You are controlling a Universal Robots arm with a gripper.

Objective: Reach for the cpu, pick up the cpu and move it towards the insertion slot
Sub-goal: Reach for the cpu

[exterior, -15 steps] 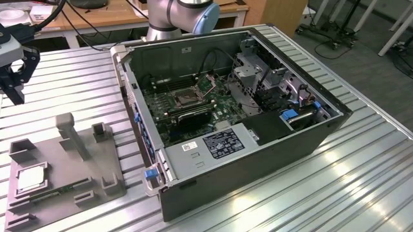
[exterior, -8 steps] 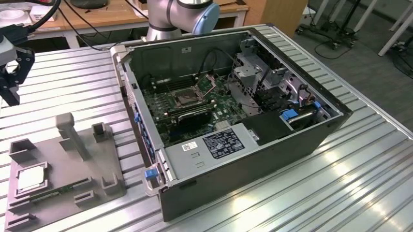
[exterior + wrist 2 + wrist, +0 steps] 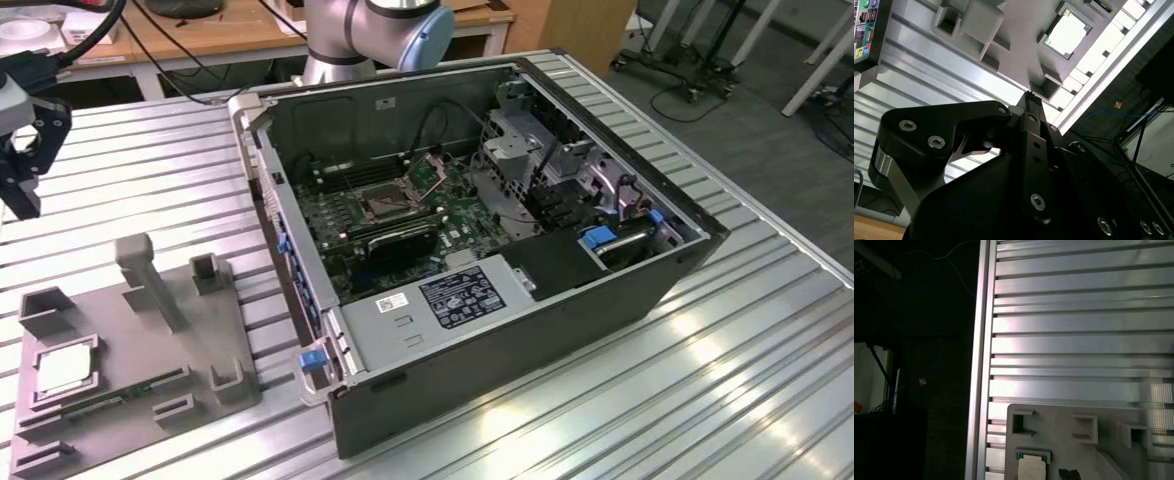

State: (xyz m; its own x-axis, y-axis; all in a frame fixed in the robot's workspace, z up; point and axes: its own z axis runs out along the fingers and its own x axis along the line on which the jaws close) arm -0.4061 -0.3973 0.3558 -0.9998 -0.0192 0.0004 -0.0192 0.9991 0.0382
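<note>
The ribbed metal bench (image 3: 160,170) carries an open computer case (image 3: 641,290) with the green motherboard (image 3: 334,225) inside it. The grey tray (image 3: 134,350) lies close beside the case, at the exterior view's left. The end effector (image 3: 23,195) hangs above the bench beyond the tray; I cannot tell how wide it stands. The insertion slot (image 3: 378,206) sits mid-board. The cpu (image 3: 64,371) lies flat in the tray's recess. It is probably light, stiff and thin, with a delicate underside, so it is best gripped by opposite edges.
</note>
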